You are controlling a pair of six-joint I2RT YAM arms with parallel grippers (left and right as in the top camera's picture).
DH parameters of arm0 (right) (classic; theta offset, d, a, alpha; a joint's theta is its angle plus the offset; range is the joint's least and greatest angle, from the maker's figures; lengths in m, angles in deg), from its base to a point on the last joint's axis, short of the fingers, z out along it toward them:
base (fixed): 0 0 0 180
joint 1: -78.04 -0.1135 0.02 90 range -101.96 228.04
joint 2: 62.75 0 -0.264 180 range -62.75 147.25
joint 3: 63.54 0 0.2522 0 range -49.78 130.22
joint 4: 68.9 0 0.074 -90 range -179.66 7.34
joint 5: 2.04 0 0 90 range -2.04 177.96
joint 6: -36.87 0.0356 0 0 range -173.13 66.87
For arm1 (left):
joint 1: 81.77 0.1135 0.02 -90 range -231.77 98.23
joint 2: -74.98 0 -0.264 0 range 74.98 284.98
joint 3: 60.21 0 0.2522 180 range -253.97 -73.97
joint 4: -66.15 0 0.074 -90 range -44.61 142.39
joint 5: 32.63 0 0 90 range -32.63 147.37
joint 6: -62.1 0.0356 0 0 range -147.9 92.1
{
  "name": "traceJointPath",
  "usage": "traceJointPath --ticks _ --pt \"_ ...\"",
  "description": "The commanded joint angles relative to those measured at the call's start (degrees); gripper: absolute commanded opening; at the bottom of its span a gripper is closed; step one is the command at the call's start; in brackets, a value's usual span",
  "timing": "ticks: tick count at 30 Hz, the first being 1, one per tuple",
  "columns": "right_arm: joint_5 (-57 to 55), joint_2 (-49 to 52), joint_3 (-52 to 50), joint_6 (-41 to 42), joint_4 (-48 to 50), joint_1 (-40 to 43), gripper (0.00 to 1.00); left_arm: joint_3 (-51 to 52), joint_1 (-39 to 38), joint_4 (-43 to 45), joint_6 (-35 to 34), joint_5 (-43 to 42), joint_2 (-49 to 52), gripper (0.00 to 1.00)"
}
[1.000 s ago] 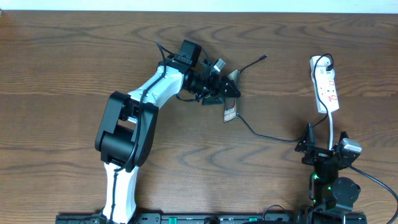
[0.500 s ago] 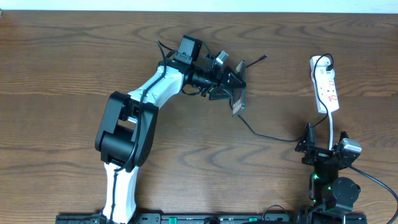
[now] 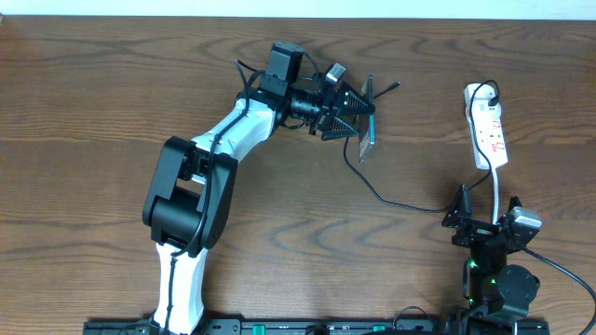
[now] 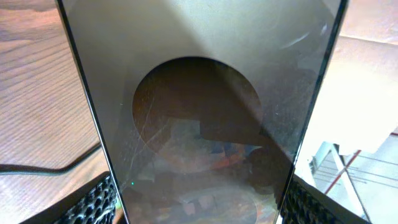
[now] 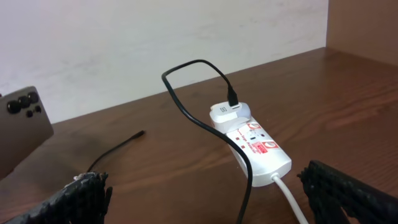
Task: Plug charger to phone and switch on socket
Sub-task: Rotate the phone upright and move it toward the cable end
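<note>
While the left gripper (image 3: pixel 361 121) clamped the phone (image 3: pixel 364 147) on edge, the charger tip (image 3: pixel 395 87) lay just far-right of it; the right gripper (image 3: pixel 486 214) stood open, well apart.

White power strip (image 5: pixel 256 147) on bench (image 5: pixel 348 106); black cable (image 5: pixel 232 98) plugged into its adapter (image 5: pixel 225 114). Phone (image 5: pixel 22 132) at left edge, lenses showing.

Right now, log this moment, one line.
left fingers: silver-grey flat phone held on edge | right fingers: open, empty | thin black charger cable: unplugged from phone
</note>
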Motion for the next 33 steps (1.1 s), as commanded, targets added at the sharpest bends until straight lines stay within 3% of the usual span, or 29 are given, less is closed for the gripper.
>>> traceJointPath --ticks 1,11,33 --pt "0.33 -0.37 -0.04 -0.83 -0.24 -0.2 0.99 -0.35 0.07 3.3 -8.9 -2.95 0.22 0.53" --pt "0.33 -0.37 -0.04 -0.83 -0.24 -0.2 0.99 -0.35 0.07 9.22 -26.32 -2.91 0.22 0.53" --pt "0.33 -0.37 -0.04 -0.83 -0.22 -0.2 0.99 -0.35 0.33 9.79 -28.39 -5.7 0.22 0.53"
